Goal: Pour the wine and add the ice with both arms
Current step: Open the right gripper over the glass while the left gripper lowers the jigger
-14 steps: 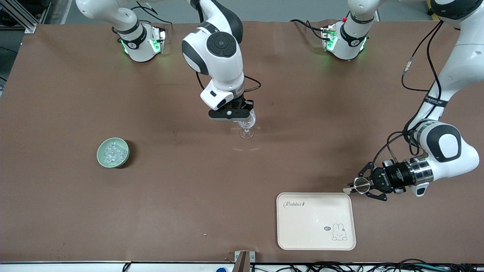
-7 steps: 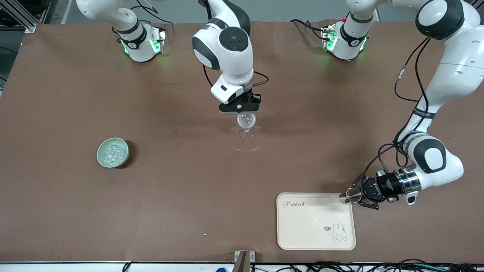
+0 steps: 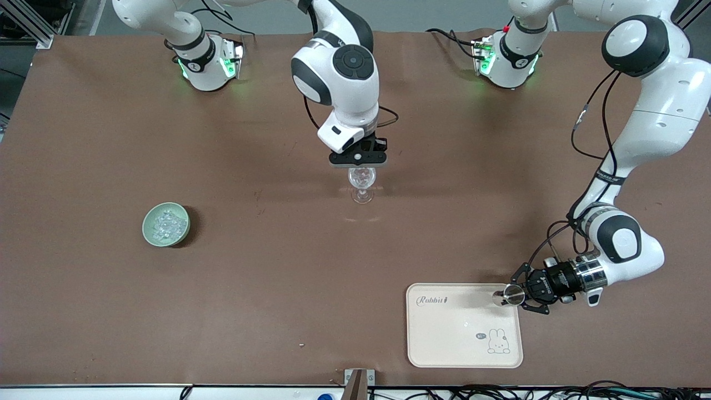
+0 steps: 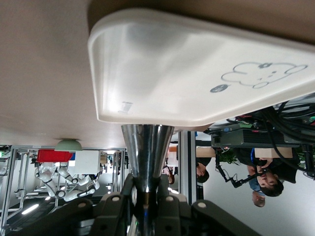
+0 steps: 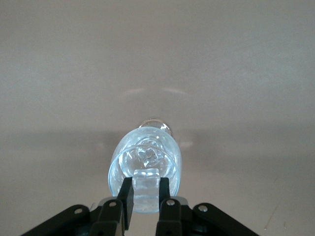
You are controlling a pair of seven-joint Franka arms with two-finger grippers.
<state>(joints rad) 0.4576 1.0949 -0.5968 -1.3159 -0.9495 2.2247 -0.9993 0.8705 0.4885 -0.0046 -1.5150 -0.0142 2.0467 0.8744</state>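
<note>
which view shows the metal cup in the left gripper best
The left wrist view: the metal cup fills the middle, clamped in the left gripper over the tray. The front view shows it small at the tray's corner. The right wrist view misses it.

table (image 3: 266,278): brown | bowl (image 3: 149,234): pale green | tray (image 3: 444,344): cream, rabbit print | ice (image 3: 166,225): clear

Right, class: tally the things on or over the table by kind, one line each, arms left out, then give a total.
Bowl holding ice: 1
Wine glass: 1
Tray: 1
Metal cup, held by the left gripper: 1
Ice cube, held by the right gripper: 1
Total: 5
</note>
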